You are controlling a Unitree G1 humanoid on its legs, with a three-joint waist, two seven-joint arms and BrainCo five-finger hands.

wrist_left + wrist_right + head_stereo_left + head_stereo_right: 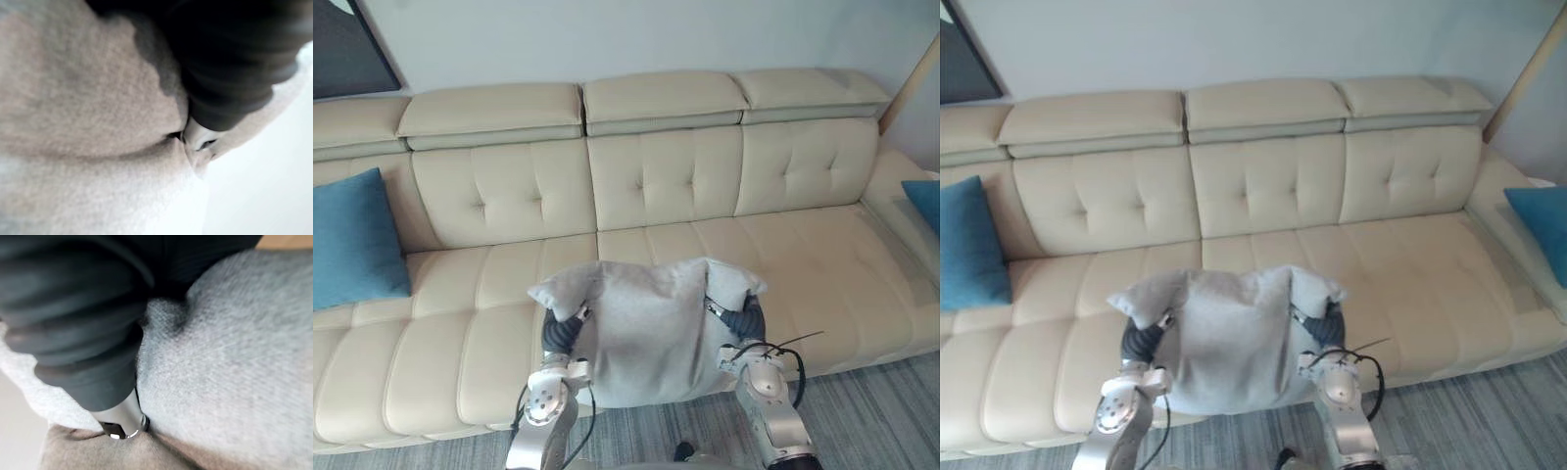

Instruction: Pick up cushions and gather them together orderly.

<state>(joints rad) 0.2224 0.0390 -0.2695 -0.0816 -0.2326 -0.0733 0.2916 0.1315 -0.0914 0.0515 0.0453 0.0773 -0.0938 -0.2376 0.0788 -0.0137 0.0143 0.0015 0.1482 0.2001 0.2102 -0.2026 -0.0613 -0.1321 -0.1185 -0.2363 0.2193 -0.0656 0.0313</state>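
Grey floor (871, 411) nearest. Above it, grey cushion (646, 333) hangs between left hand (563, 330) and right hand (745, 319), before the sofa (489, 196) seat. Both hands grip its top corners. Beyond: left blue cushion (352, 240), right blue cushion (925, 201) at sofa ends.

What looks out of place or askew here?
Nothing damaged. Grey cushion bunches, squeezed between left robot hand and right robot hand; left blue cushion and right blue cushion sit at opposite sofa ends, not gathered.
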